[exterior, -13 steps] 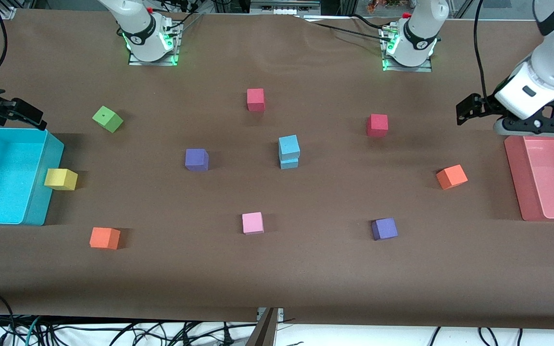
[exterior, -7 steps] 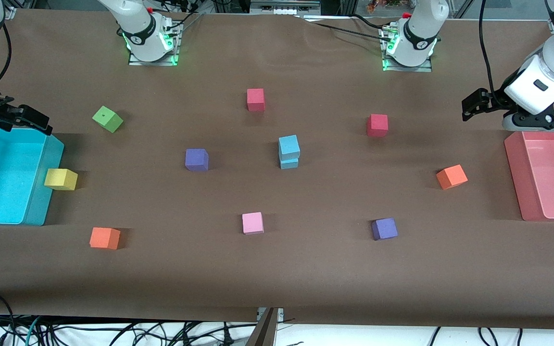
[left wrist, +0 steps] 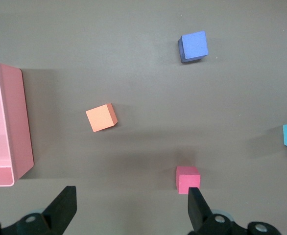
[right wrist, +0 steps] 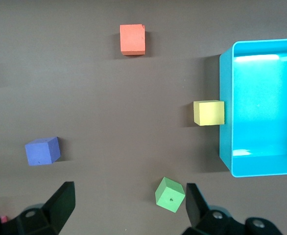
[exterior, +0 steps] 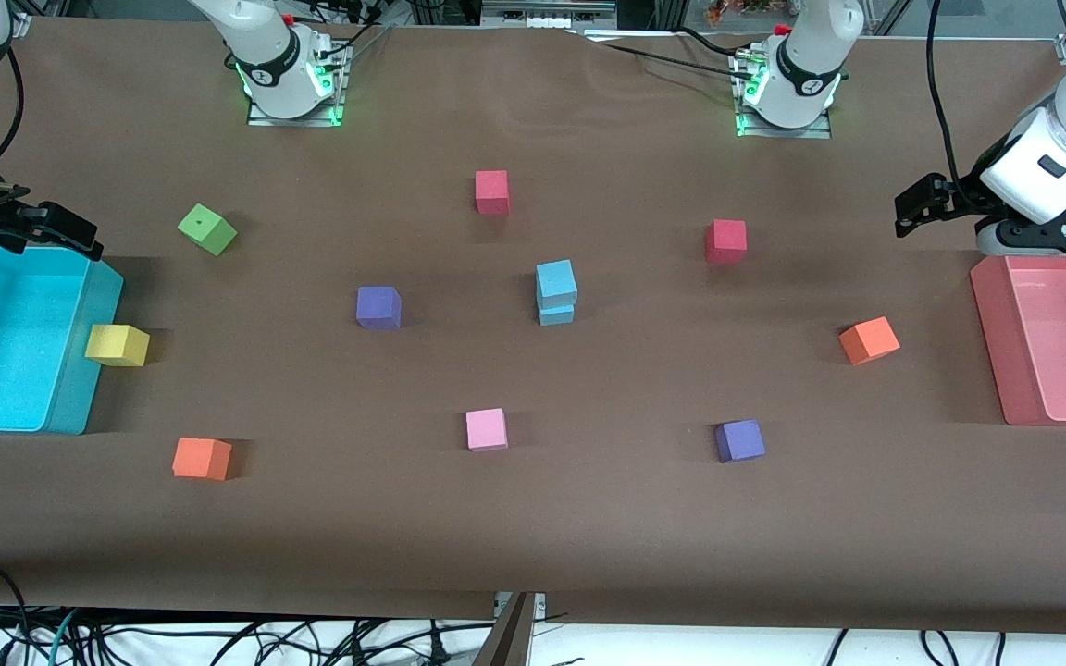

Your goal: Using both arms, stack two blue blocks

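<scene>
Look to the middle of the front view: the two blue blocks (exterior: 556, 291) are already one on the other, the upper block (exterior: 556, 282) sitting on the lower block (exterior: 556, 314) and hiding most of it, so you see only a thin strip of the lower one's face. The upper one looks set slightly off square, though from this high angle that is hard to judge. By the look of it, the stacking itself is done.

Both arms are parked well apart from the stack, presumably so nothing brushes it. Your left gripper (left wrist: 131, 208) hangs at the right edge of the front view, over the table by the upper corner of the pink tray (exterior: 991, 342), fingers spread wide and holding nothing (its wrist view shows bare table between them). Your right gripper (right wrist: 126, 208) hangs at the left edge, over the upper corner of the cyan bin (exterior: 98, 342), fingers likewise released and empty, with the green cube (right wrist: 170, 194) to the right of them.

The yellow cube (exterior: 117, 345) rests against the bin's wall. The two pink cubes just left of the stack are its closest neighbours.
</scene>
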Motion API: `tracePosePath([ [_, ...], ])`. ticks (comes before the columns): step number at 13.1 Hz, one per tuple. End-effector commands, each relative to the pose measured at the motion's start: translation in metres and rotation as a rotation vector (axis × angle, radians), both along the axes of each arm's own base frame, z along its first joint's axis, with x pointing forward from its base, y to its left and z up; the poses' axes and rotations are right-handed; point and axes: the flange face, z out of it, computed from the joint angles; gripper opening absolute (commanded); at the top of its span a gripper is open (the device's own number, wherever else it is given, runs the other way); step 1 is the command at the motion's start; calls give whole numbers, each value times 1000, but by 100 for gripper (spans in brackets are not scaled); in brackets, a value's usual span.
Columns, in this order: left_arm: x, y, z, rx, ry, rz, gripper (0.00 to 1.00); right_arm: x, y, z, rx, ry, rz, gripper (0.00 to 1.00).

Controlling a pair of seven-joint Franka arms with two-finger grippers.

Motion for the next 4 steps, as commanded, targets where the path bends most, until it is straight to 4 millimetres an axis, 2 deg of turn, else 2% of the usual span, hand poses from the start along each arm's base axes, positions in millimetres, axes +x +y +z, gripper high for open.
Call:
tracePosePath([
  [1, 10, 2, 4, 6, -1, 16, 100, -2, -1, 2, -5, -4, 13, 100],
  [4, 19, 2, 2, 3, 1, 17, 100, -2, -1, 2, -5, -1, 13, 100],
])
